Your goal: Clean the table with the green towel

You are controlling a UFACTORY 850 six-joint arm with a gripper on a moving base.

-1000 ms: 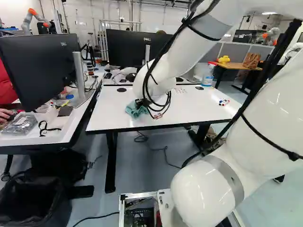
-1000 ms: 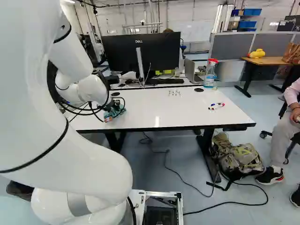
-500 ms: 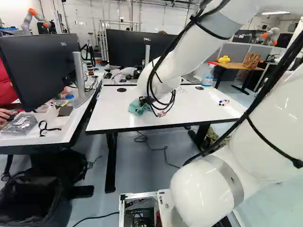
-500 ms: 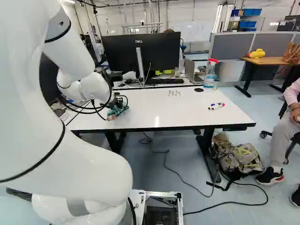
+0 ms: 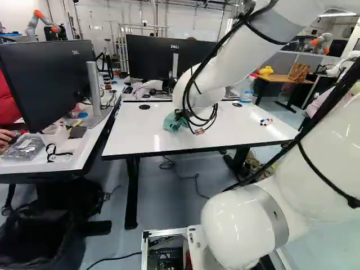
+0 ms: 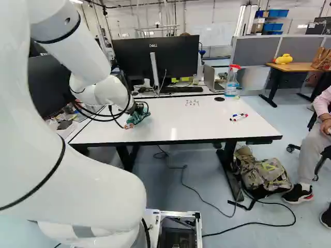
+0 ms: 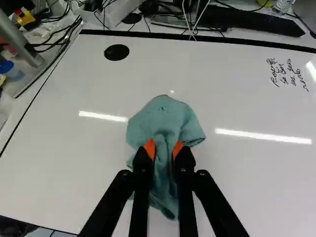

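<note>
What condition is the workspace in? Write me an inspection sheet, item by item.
Surface: white tabletop, handwriting toward its far edge.
Job's things: green towel, bunched on the tabletop.
Clutter: markers on the tabletop; spray bottle at its far edge.
Grippers: tool closed on the towel from both sides.
Cables: black cables looped around the arm's wrist; floor cable under the table.
Surroundings: monitor beyond the tabletop; backpack by a table leg.

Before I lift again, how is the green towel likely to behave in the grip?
The towel looks floppy: it bunches into soft folds between the end effector's orange pads, so its loose edges would probably droop. It seems thin cloth, so likely light. Pinched near its middle, it probably won't slip out easily.
</note>
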